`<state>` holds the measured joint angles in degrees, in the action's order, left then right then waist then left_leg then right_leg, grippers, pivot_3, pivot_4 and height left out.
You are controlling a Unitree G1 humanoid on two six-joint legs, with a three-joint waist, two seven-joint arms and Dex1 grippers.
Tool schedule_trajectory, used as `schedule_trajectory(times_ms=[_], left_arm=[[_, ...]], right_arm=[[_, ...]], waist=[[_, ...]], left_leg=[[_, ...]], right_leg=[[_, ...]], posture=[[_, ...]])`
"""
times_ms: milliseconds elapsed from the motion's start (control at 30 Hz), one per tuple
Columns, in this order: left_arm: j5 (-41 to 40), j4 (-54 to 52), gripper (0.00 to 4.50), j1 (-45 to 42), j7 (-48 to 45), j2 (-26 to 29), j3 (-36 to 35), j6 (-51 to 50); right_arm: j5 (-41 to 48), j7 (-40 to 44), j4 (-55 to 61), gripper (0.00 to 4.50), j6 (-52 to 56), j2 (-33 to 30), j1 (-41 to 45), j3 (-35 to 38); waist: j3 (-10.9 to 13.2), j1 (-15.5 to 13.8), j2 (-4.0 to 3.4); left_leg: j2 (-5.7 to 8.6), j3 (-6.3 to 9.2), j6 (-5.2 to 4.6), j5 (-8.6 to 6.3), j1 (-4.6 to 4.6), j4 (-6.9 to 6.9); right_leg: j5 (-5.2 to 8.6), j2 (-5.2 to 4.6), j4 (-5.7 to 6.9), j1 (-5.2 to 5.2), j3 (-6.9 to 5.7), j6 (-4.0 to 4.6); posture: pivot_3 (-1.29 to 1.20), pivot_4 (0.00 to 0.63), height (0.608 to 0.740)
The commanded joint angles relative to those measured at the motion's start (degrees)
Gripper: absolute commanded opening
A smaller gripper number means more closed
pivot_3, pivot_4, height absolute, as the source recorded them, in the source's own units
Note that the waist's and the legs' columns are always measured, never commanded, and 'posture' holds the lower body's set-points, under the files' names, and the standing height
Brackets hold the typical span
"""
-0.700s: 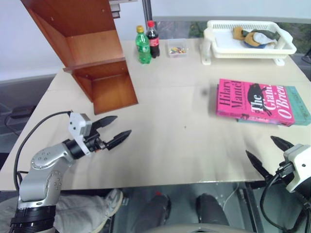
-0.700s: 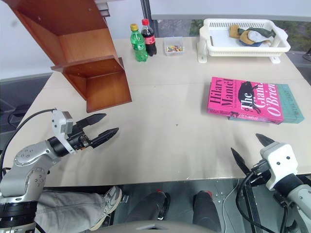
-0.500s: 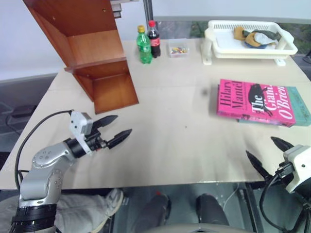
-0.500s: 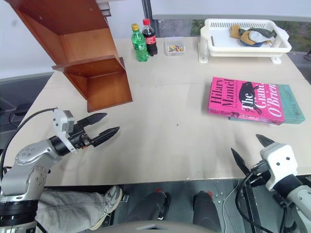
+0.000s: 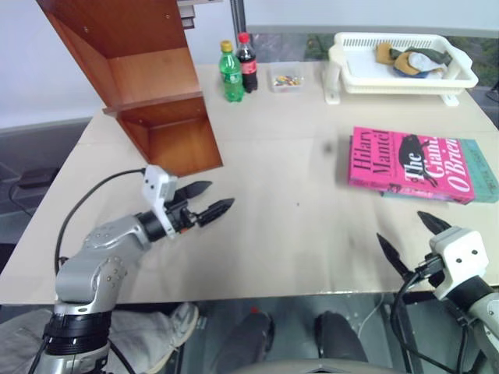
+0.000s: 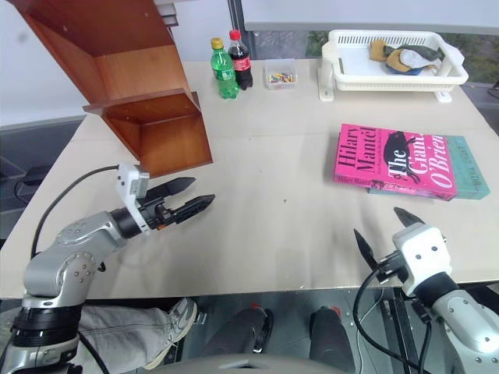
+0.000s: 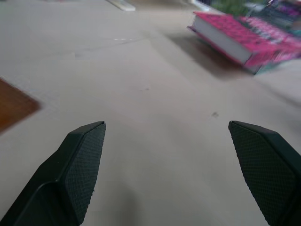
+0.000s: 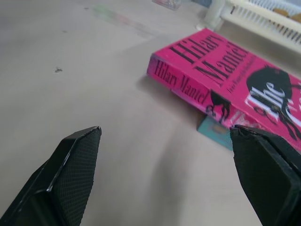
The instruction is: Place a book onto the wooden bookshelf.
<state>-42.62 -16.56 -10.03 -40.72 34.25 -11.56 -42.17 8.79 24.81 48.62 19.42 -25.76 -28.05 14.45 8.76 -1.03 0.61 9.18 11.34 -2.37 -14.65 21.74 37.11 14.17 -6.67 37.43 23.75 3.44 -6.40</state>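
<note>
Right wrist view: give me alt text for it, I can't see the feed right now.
A pink book lies flat on a beige table, stacked on a teal book whose corner peeks out beneath. The right pincer stands open and empty short of the books, and a white basket sits behind them.

**Even daylight, soft wrist views**

Bright, diffuse light; table evenly lit, no glare. Soft shadow under book on side facing right gripper. Left wrist view: book ahead of fingers blurred, fingers sharp w/ texture visible. Head views crisp, slight tilt of bookshelf at edge.
</note>
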Motion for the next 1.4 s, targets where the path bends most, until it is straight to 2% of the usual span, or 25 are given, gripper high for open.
schedule_trajectory(times_ms=[33, 67, 200, 333, 467, 633, 933, 1133, 1233, 1400], left_arm=[[-10.44, -1.70, 4.46, -4.52, 4.93, -3.05, -0.79, -10.65], [-12.79, -1.01, 4.46, -5.92, 7.11, -4.67, -0.99, -13.13], [-26.03, 7.49, 4.46, -12.63, 23.36, -18.42, -1.73, -24.93], [-33.07, 14.32, 4.46, -16.44, 34.98, -28.07, -3.35, -27.02], [-31.20, 25.41, 4.46, -23.23, 41.85, -38.98, -2.56, -23.32], [-28.79, 34.83, 4.46, -29.27, 43.31, -46.12, -2.39, -19.58], [-25.19, 46.12, 4.46, -35.81, 41.63, -51.99, 0.17, -14.30], [-22.57, 48.64, 4.46, -38.71, 36.86, -52.61, 3.14, -12.81], [-19.97, 45.02, 4.46, -37.93, 30.87, -49.47, 6.30, -12.34], [-13.06, 29.63, 4.46, -31.60, 18.30, -38.89, 14.32, -10.46]], right_arm=[[-2.78, -0.54, 1.23, 4.50, -2.72, -0.56, 0.34, -0.93], [-3.39, -0.50, 1.12, 4.50, -3.24, -0.62, 0.39, -1.20], [-6.45, -0.94, 0.25, 4.50, -6.22, -0.70, 0.94, -2.17], [-8.93, -0.52, -0.04, 4.50, -7.51, -1.53, 1.40, -3.19], [-12.57, -2.48, -0.25, 4.50, -6.41, -0.89, 3.20, -4.50], [-15.40, -4.24, 0.65, 4.50, -4.35, 0.55, 4.53, -5.44], [-18.46, -5.84, 3.57, 4.50, -0.64, 2.81, 4.99, -5.98], [-19.96, -6.03, 4.64, 4.50, 0.85, 3.62, 5.57, -6.81], [-18.99, -6.52, 5.03, 4.50, 4.46, 5.24, 7.73, -6.30], [-19.63, -7.61, 3.17, 4.50, 10.78, 6.02, 11.47, -3.13]], waist=[[0.00, -0.03, 0.01], [0.01, -0.02, 0.01], [0.00, -0.29, 0.06], [0.09, 0.10, 0.22], [0.14, -1.00, 0.34], [0.15, -1.06, 0.36], [0.14, -1.32, 0.36], [0.14, -1.33, 0.36], [0.15, -1.18, 0.36], [0.13, -0.92, 0.33]], left_leg=[[0.00, 0.03, 0.03, 0.02, 0.01, 0.00], [0.00, 0.04, 0.11, 0.08, 0.01, 0.00], [0.04, 0.04, 0.14, 0.11, 0.01, 0.08], [0.01, 0.02, 0.17, 0.12, 0.02, 0.12], [0.03, 0.00, 0.18, 0.12, 0.06, 0.21], [0.02, -0.16, 0.18, 0.11, 0.03, 0.28], [0.07, -0.16, 0.19, 0.11, 0.10, 0.25], [0.08, -0.15, 0.19, 0.11, 0.11, 0.26], [0.08, -0.15, 0.19, 0.11, 0.13, 0.27], [0.07, -0.20, 0.19, 0.11, 0.22, 0.26]], right_leg=[[0.00, 0.00, 0.01, 0.02, -0.03, 0.00], [0.00, 0.00, 0.01, 0.01, -0.04, 0.00], [-0.01, -0.03, 0.02, -0.01, -0.04, -0.01], [-0.01, 0.01, 0.07, -0.01, 0.00, -0.02], [-0.01, 0.00, 0.10, -0.02, -0.02, -0.02], [-0.01, 0.03, 0.12, 0.00, 0.15, -0.04], [-0.01, 0.01, 0.15, 0.11, 0.19, -0.04], [-0.01, 0.00, 0.19, 0.11, 0.18, -0.05], [-0.01, 0.01, 0.18, 0.13, 0.18, -0.05], [-0.02, 0.01, 0.20, 0.25, 0.23, -0.03]], posture=[[0.00, 0.150, 0.740], [0.00, 0.150, 0.740], [0.00, 0.150, 0.740], [0.00, 0.150, 0.740], [0.00, 0.150, 0.740], [0.00, 0.150, 0.740], [0.00, 0.150, 0.740], [0.00, 0.150, 0.740], [0.00, 0.150, 0.740], [0.00, 0.150, 0.740]])
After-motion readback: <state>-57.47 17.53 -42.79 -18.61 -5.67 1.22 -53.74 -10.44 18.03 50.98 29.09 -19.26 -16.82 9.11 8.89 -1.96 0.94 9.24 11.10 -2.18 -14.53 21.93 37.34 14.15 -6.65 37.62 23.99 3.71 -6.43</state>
